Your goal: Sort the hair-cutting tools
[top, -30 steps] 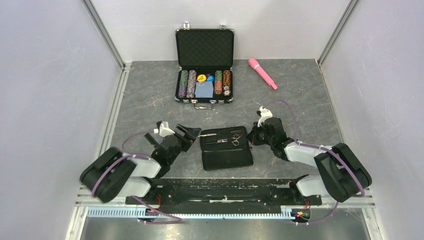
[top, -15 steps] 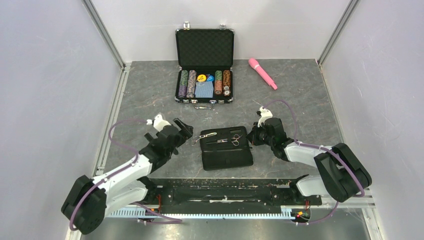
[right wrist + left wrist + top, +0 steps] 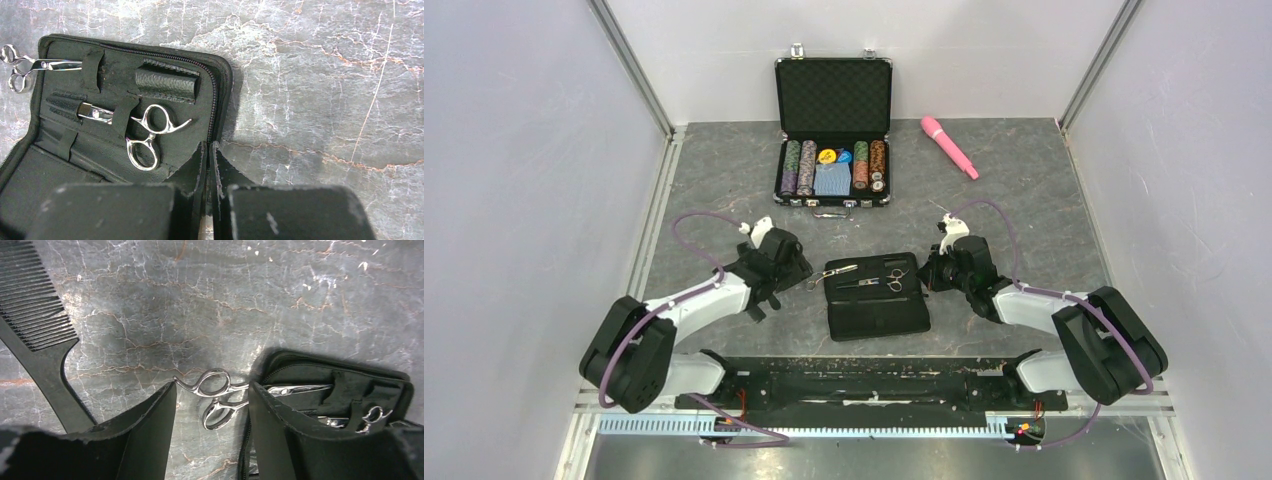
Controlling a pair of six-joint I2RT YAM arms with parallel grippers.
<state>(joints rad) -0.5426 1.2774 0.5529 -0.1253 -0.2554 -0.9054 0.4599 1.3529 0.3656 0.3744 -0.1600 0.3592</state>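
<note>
Progress, my read: mid-task. Pouch [image 3: 879,312] lies open flat on the surface [image 3: 1024,200], between the two arms. Both scissors sit in its top half under straps. 2nd scissors [image 3: 100,113] look fully seated. 1st scissors [image 3: 55,64] are only part in: blades under a strap, rings hanging past the pouch's left edge onto bare surface. One comb [image 3: 47,352] is loose on the surface left of the pouch, not sorted yet. 2nd comb: can't see it in any view. So the comb(s) are left to do, plus whatever happens w/ the 1st scissors; can't say if they're going in or coming out.

Left tool [image 3: 212,385]: released, jaws apart, straddling the 1st scissors' rings w/ a gap each side, nothing gripped. Right tool [image 3: 209,147]: clenched, tips at the pouch's right edge; looks like it's pinning the pouch, but can't tell if fabric is pinched.

Axes (top view): 1st scissors run left-right, rings left, tips right into the pouch. 2nd scissors roughly parallel but flipped: rings right, blades left. Comb (left wrist view): slanted, teeth end far-left, handle running down toward the left tool's finger
</note>
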